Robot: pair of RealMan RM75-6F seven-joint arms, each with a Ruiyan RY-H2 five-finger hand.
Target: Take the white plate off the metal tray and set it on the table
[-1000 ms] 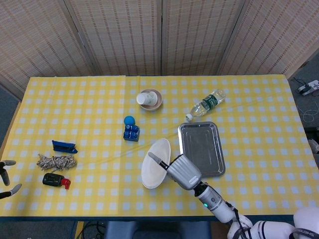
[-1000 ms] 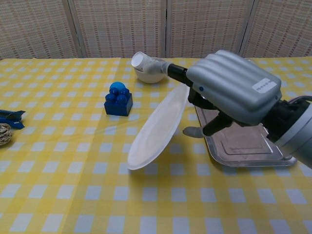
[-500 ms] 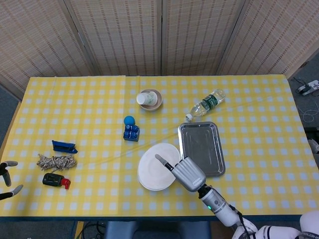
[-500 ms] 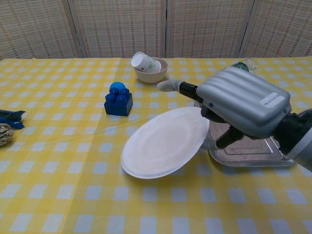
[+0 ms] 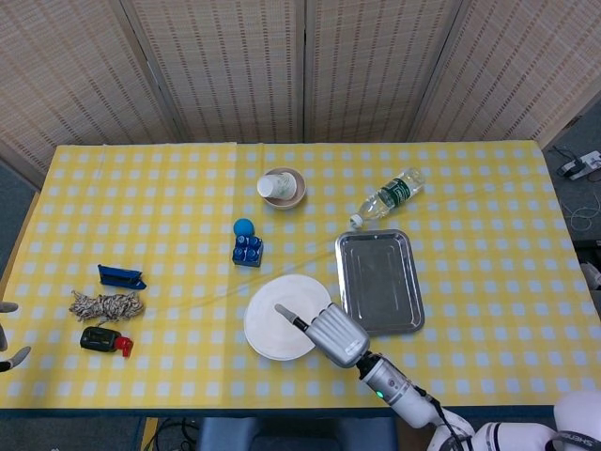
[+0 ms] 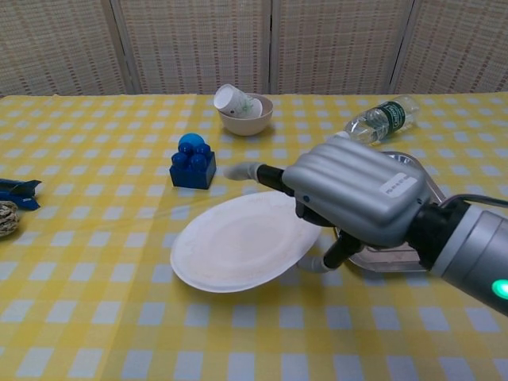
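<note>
White plate (image 6: 238, 250): lying nearly flat just over the checked surface (image 6: 95, 317), left of the metal tray (image 5: 380, 279), right hand (image 6: 353, 198) gripping its right rim between fingers (image 6: 246, 171) above and below; left hand (image 5: 7, 334) showing at the frame edge, its fingers apart.

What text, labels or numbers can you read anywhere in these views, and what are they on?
No text can be read in either view.
Right hand: small white sticker on its back with dark print, too small to read.
Water bottle: dark green label, print too blurred to read.
Paper cup in the bowl: green marking, a pattern rather than readable words.
White plate, metal tray, blue toy bricks: no text visible.
</note>
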